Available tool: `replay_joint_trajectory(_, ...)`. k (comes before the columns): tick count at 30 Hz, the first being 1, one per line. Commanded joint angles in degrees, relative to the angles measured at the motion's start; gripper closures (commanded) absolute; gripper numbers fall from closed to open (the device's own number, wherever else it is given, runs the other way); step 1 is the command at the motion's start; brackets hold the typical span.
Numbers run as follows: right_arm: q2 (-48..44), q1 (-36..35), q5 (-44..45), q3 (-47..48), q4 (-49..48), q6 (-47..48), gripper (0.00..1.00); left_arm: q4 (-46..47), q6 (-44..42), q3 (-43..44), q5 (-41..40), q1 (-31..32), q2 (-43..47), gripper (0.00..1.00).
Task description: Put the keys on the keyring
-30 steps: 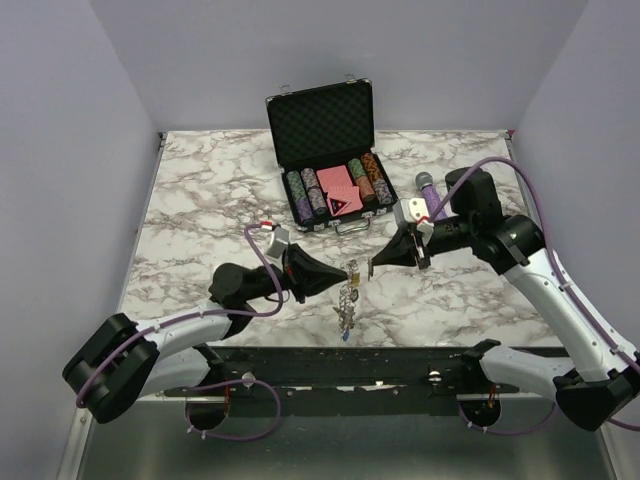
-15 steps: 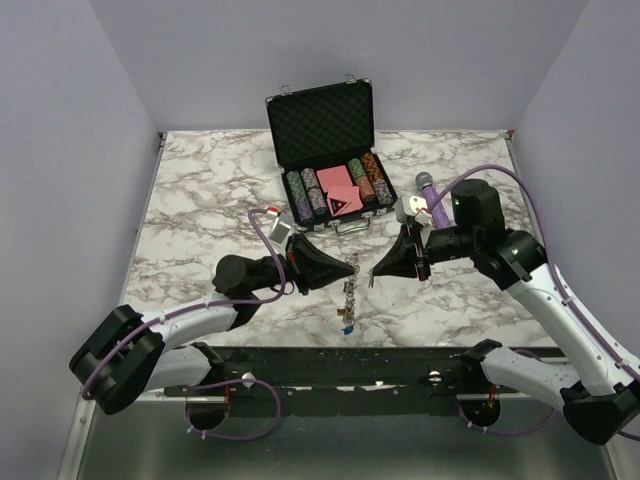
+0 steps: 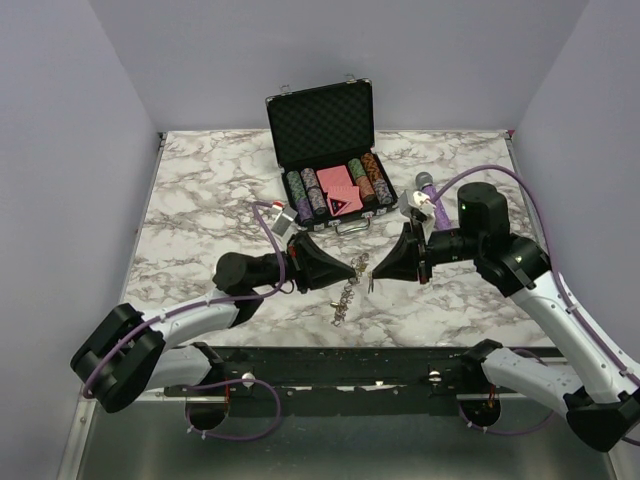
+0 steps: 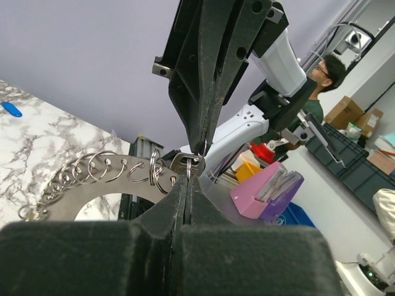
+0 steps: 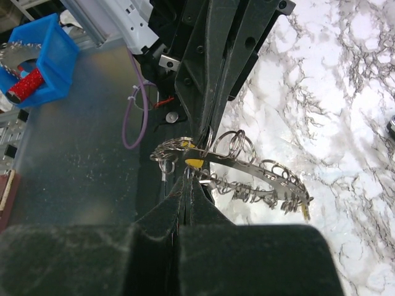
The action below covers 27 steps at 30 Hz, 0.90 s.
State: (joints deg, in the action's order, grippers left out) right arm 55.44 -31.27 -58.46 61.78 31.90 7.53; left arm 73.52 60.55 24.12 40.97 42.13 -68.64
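Plain lilac-grey walls (image 3: 200, 60) are enclosing the grey-veined marble worktop (image 3: 200, 200) along its far, left and right edges, while a black rail (image 3: 350, 364) is running along its near edge above a dull grey metal sheet (image 3: 400, 450).

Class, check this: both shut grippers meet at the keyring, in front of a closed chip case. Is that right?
No: the case is open, lid raised, as the top view shows. Otherwise right: the left gripper and right gripper, both shut, meet at the keyring.
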Motion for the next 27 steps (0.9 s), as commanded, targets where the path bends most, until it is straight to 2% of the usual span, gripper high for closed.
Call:
replay_joint_trajectory(1,-1.1,-0.5,-2.0,-0.7,2.0,-0.3,1.00,15.6,2.9,1.1,2.1,-0.6,2.2,1.00)
replay_joint_trajectory(6,-0.2,-0.7,-3.1,-0.5,-0.9,-4.3,1.00,-2.0,-4.4,0.9,3.8,-1.5,10.8,1.00)
replay_joint_trajectory(10,0.8,-1.3,-5.7,-0.8,-3.0,-7.3,1.00,-22.9,-12.8,4.0,4.4,-1.8,18.2,1.00)
replay_joint_trajectory(14,0.7,-1.3,-12.2,-2.5,-12.0,-15.6,1.00,-36.0,-23.4,5.3,3.8,-1.7,23.8,1.00)
replay_joint_trajectory(17,1.3,-1.3,-13.4,-2.3,-14.3,-16.1,1.00,-41.1,-28.2,7.3,5.4,-2.1,24.6,1.00)
replay_joint_trajectory(21,1.8,-1.3,-13.4,-3.3,-17.9,-16.7,1.00,-42.4,-30.2,8.7,7.3,-2.3,23.1,1.00)
replay_joint_trajectory(27,3.0,-1.4,-9.4,-2.6,-15.1,-9.3,1.00,-40.2,-25.8,8.6,6.3,-2.4,21.4,1.00)
